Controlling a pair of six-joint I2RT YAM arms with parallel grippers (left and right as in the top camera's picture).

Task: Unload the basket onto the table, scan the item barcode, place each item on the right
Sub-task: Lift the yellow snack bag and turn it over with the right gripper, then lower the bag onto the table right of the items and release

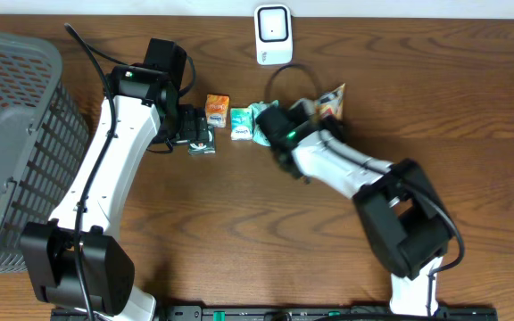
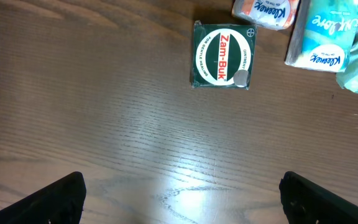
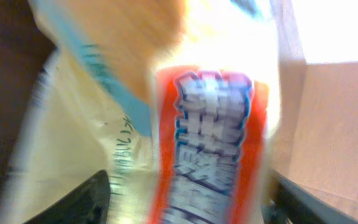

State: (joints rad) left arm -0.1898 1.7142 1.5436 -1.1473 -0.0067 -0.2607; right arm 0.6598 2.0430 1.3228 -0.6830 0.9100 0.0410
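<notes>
1. left gripper (image 2: 180, 190): spread wide and empty, hovering over the worktop (image 1: 471, 107) near the zam-buk box (image 2: 222, 55).
2. orange kleenex pack (image 1: 218, 106) and teal kleenex pack (image 1: 242, 122): lying just right of that box.
3. white scanner (image 1: 273, 34): at the worktop's far edge.
4. right gripper (image 3: 188, 202): fingers flank the snack packet (image 1: 332, 100), right of the scanner; whether they clamp it cannot be told.
5. handling: the packet is probably light, soft and slick; pinch a sealed edge, keeping the barcode flat.

Zam-Buk on green box (image 2: 222, 56); Kleenex on orange pack (image 2: 265, 10).
</notes>
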